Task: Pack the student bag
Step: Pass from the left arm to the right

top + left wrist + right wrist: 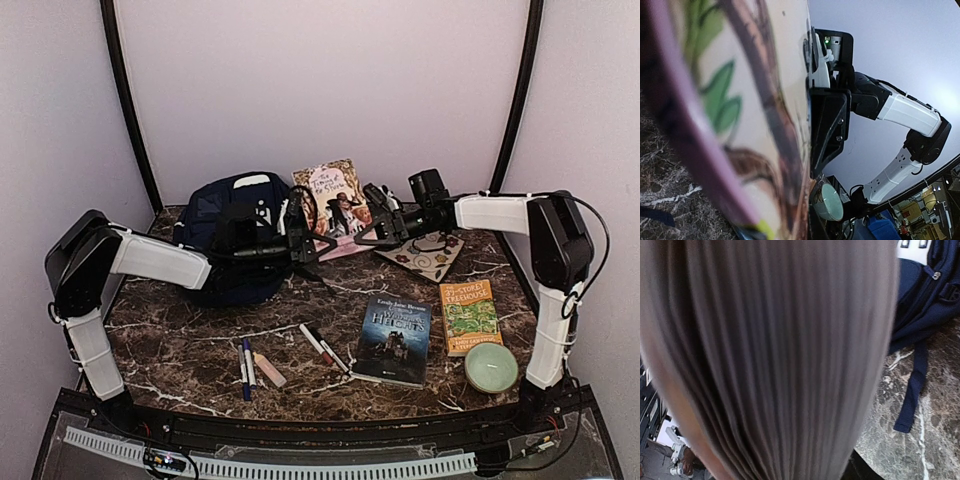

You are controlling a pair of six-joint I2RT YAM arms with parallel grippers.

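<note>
I am watching from the top camera. The student bag [225, 215] is lying at the back left of the marble table [200, 340], its white patch facing the rear wall. It is sitting just behind the left arm's forearm.

Both arms are meeting near the table's middle, just right of the bag. They are flanking a picture book [335, 195] that is standing tilted up off the table. The left gripper [300, 240] is sitting at the book's lower left edge with its jaws pressed together, pinching the book there. On the left wrist camera the cover [740, 100] is filling about the left half of the view.

The right gripper [372, 215] is sitting against the book's right edge. I cannot tell whether it is clamping or standing free. Its wrist camera is showing only blurred page edges [765, 360], with the bag [920, 290] and a dark strap [912, 390] lying to the right.

Lying across the front of the table:
- blue pens [245, 365]
- a dark novel [395, 340]
- an orange book [470, 315]
- a green bowl [491, 367]

A patterned pad [425, 258] is lying under the right arm.
</note>
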